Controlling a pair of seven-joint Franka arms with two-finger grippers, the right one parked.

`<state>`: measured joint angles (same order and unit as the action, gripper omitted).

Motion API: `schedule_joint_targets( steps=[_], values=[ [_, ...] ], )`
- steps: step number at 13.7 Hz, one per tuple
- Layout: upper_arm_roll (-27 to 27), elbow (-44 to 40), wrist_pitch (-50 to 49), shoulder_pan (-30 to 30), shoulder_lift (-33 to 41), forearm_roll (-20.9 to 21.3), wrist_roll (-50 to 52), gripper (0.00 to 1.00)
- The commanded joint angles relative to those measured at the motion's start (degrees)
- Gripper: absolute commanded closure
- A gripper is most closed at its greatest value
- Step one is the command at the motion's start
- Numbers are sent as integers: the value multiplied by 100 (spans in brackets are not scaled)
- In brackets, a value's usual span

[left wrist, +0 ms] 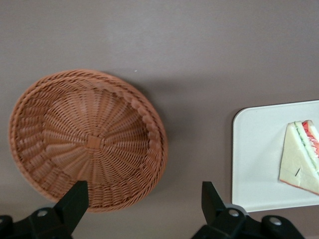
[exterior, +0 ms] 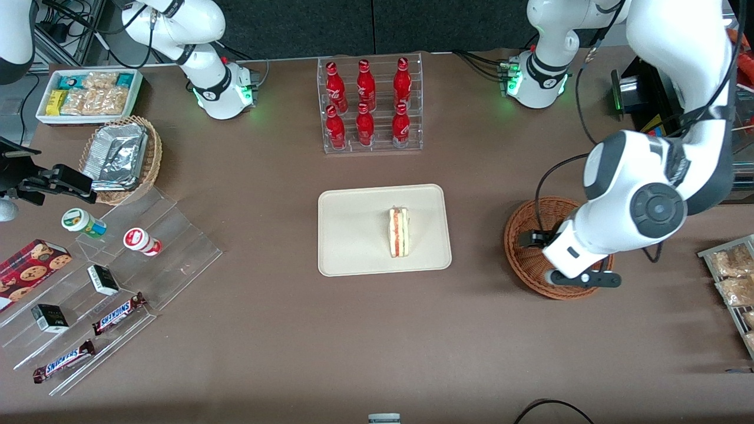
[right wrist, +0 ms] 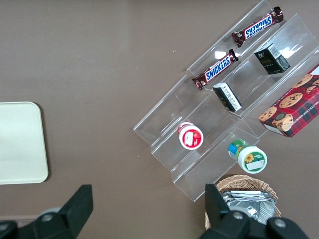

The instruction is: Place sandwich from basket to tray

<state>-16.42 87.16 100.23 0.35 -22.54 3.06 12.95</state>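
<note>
The sandwich [exterior: 399,231] [left wrist: 299,159], a white wedge with a pink-red filling edge, lies on the cream tray [exterior: 353,235] [left wrist: 254,149] at the middle of the table. The reddish-brown woven basket [exterior: 524,227] [left wrist: 89,142] stands beside the tray, toward the working arm's end, and holds nothing. My left gripper [exterior: 583,279] [left wrist: 144,188] hangs high above the basket. It is open, its fingers are wide apart, and nothing is between them.
A clear rack of red bottles [exterior: 371,106] stands farther from the front camera than the tray. Toward the parked arm's end are a clear stepped shelf of snacks [exterior: 118,277], a tan basket of foil containers [exterior: 121,156] and a white snack bin [exterior: 88,94]. A rack of packets [exterior: 733,282] sits at the working arm's end.
</note>
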Motion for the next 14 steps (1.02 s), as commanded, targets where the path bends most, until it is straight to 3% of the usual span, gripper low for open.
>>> schedule_joint_targets(
  steps=[1, 5, 8, 14],
  values=[
    [-10, 231, -249, 79, 434, -69, -55, 0],
    [42, 432, -601, 202, 961, 2, -64, 0],
    [604, 802, -566, -104, 1409, 11, -90, 0],
    [1115, 846, -1207, -562, 2052, -59, -90, 0]
  ],
)
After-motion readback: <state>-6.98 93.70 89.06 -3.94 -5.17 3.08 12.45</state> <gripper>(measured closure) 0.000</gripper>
